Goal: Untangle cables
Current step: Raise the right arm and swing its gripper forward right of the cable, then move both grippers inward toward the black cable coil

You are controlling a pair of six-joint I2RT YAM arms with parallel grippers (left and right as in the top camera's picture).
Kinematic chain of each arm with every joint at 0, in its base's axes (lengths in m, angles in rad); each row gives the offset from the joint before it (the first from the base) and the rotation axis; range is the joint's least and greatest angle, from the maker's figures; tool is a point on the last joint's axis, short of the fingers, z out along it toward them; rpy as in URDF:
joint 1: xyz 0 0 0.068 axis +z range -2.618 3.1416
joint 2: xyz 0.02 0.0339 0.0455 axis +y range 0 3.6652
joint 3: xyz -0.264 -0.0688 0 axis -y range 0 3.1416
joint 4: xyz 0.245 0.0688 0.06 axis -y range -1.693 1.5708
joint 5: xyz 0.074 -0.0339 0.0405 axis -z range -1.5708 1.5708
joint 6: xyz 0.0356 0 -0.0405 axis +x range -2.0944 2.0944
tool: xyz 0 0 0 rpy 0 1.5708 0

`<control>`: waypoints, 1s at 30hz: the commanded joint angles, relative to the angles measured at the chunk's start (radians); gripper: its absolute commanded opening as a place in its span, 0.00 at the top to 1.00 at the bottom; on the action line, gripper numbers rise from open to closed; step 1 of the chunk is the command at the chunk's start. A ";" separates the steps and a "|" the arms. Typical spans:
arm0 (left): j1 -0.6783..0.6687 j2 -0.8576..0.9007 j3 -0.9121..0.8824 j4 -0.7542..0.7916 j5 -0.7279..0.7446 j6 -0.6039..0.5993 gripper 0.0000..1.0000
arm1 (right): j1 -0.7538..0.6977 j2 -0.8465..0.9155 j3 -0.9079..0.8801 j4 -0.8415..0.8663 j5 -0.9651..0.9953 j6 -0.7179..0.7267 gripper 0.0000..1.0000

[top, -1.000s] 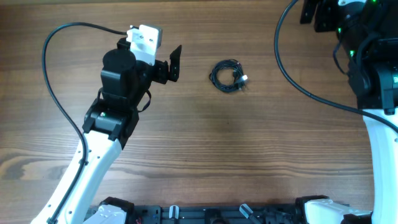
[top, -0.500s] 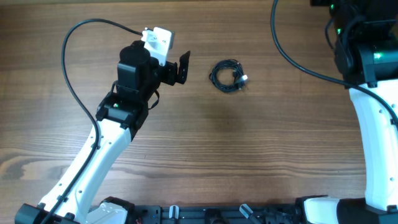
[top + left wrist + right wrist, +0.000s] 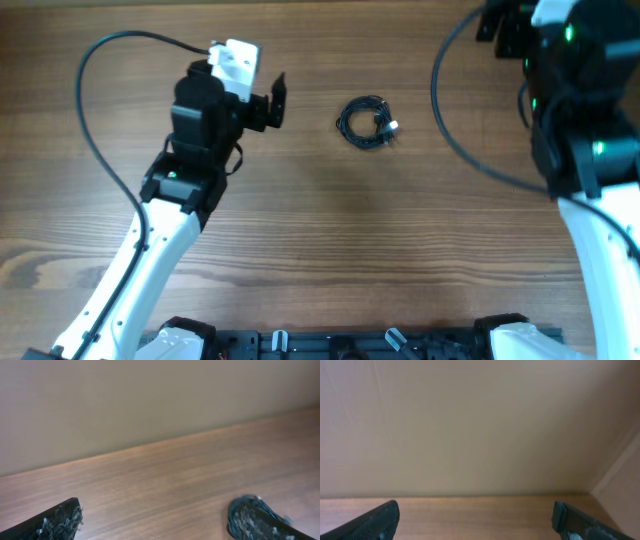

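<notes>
The cables (image 3: 366, 122) lie as a small tight coil of thin black cord with a white tip (image 3: 395, 126) on the wooden table, back centre. My left gripper (image 3: 277, 100) hovers to the left of the coil with a gap between them, open and holding nothing. In the left wrist view the left gripper (image 3: 155, 512) stands wide open over bare wood, and an edge of the coil (image 3: 257, 500) peeks out behind the right fingertip. My right gripper (image 3: 497, 22) is at the table's back right, far from the coil. In its own view the right gripper (image 3: 475, 512) is open and empty.
Thick black arm cables arc over the table at the left (image 3: 90, 110) and the right (image 3: 450, 120). A beige wall (image 3: 470, 425) rises behind the table's far edge. A black rail (image 3: 340, 345) runs along the front edge.
The left gripper edged toward the coil, then drew back left. The right arm shifted left and further into the overhead view. The coil has not moved.
</notes>
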 commanded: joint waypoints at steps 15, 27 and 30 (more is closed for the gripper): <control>0.043 -0.027 -0.006 -0.009 0.077 -0.037 0.00 | 0.002 -0.242 -0.389 0.179 0.046 0.008 0.00; 0.040 0.027 -0.006 0.021 0.077 -0.045 0.00 | 0.002 -0.265 -0.416 0.204 0.031 0.006 0.00; 0.041 0.017 -0.006 0.020 0.077 -0.046 0.00 | 0.002 -0.315 -0.465 0.231 0.030 0.006 0.00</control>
